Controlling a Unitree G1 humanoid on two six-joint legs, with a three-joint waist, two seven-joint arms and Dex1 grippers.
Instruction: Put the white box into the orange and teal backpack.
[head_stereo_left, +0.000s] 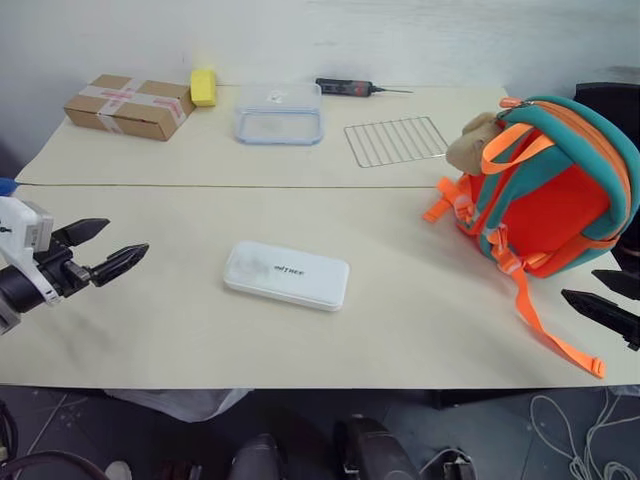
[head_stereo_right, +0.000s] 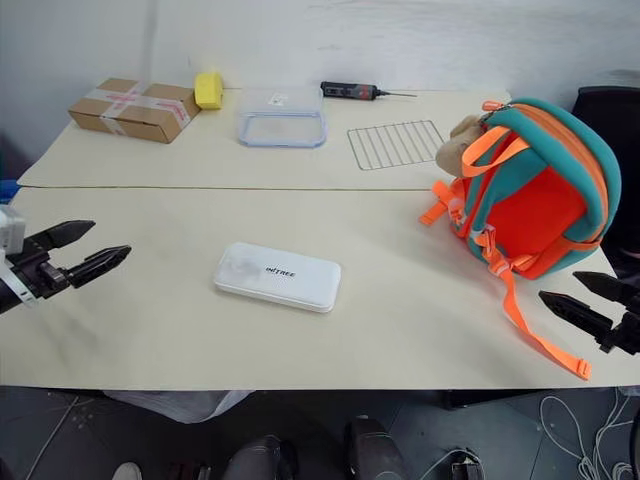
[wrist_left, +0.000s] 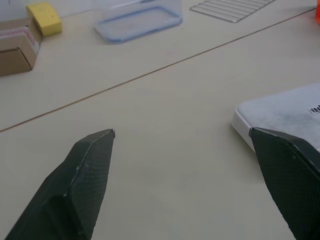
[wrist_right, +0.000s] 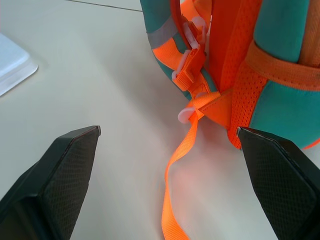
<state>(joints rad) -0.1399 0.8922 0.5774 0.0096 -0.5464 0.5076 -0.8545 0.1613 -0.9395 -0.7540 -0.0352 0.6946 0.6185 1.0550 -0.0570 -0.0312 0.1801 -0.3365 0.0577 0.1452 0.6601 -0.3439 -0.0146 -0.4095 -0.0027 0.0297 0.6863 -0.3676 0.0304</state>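
The white box (head_stereo_left: 287, 274) lies flat near the middle of the front table, lettering up. The orange and teal backpack (head_stereo_left: 545, 185) stands at the right with a tan plush toy (head_stereo_left: 470, 143) at its top and an orange strap (head_stereo_left: 545, 327) trailing toward the front edge. My left gripper (head_stereo_left: 108, 249) hovers open at the left, well clear of the box, whose corner (wrist_left: 280, 117) shows beside one finger (wrist_left: 87, 175). My right gripper (head_stereo_left: 605, 292) is open at the right edge, just in front of the backpack's lower straps (wrist_right: 192, 107).
Along the back table sit a brown taped cardboard box (head_stereo_left: 130, 105), a yellow sponge (head_stereo_left: 203, 86), a clear glass container (head_stereo_left: 279, 113), a wire rack (head_stereo_left: 396, 140) and a black tool (head_stereo_left: 350, 88). A seam runs between the two tables.
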